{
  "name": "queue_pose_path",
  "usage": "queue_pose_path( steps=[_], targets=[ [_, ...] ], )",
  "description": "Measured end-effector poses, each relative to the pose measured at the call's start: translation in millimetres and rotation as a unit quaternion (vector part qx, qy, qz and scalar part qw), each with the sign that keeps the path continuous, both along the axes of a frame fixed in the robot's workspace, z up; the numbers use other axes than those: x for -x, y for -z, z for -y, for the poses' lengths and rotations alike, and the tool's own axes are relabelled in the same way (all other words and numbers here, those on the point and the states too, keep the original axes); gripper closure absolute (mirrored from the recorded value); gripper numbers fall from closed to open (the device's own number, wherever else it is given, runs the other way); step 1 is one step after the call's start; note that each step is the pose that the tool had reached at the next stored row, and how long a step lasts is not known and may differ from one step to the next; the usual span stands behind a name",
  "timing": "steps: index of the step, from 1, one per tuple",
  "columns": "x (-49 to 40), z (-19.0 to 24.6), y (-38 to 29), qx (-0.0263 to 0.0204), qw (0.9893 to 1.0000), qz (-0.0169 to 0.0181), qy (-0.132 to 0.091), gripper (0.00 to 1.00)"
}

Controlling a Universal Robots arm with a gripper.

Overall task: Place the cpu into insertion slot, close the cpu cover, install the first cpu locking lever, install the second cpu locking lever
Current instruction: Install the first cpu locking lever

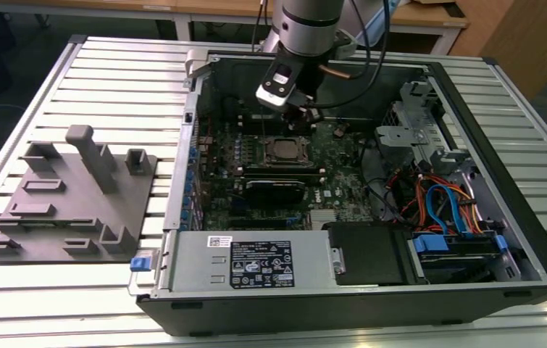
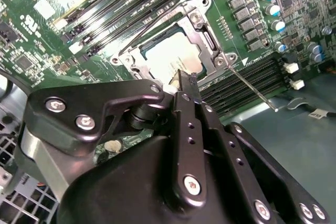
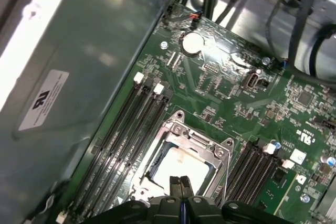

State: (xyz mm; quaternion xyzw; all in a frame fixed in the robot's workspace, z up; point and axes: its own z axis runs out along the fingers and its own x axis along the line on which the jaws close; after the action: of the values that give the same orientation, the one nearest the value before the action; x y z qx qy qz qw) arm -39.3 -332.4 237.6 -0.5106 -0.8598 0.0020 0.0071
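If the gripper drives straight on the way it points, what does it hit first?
Most likely the flat silver-grey cpu, framed by the thin silvery metal cpu cover; the gripper points at its top. Depth is unclear, so the gap cannot be judged.

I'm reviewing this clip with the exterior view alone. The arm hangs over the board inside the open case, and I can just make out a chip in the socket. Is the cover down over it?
Observer: Yes, as far as both wrist views show. The cpu cover lies as a flat frame around the cpu, which sits pale side up in the insertion slot.
Operator: And the pincer, is it carrying anything?
Observer: No. In the first wrist view the pincer is shut with nothing between its tips, which hang over the chip's edge.
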Motion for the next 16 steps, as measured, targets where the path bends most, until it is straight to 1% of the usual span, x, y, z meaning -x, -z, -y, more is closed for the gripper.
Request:
queue_pose_path(
  steps=[2, 4, 12, 16],
  targets=[
    [0.1, 0.0, 0.0, 0.0000, 1.0000, 0.0000, -0.008, 0.90],
    [0.1, 0.0, 0.0, 0.0000, 0.9999, 0.0000, -0.011, 0.90],
    [0.3, 0.0, 0.0, -0.0001, 0.9999, 0.0000, -0.011, 0.90],
    [3.3, 0.0, 0.0, 0.0000, 0.9999, 0.0000, -0.012, 0.90]
  ],
)
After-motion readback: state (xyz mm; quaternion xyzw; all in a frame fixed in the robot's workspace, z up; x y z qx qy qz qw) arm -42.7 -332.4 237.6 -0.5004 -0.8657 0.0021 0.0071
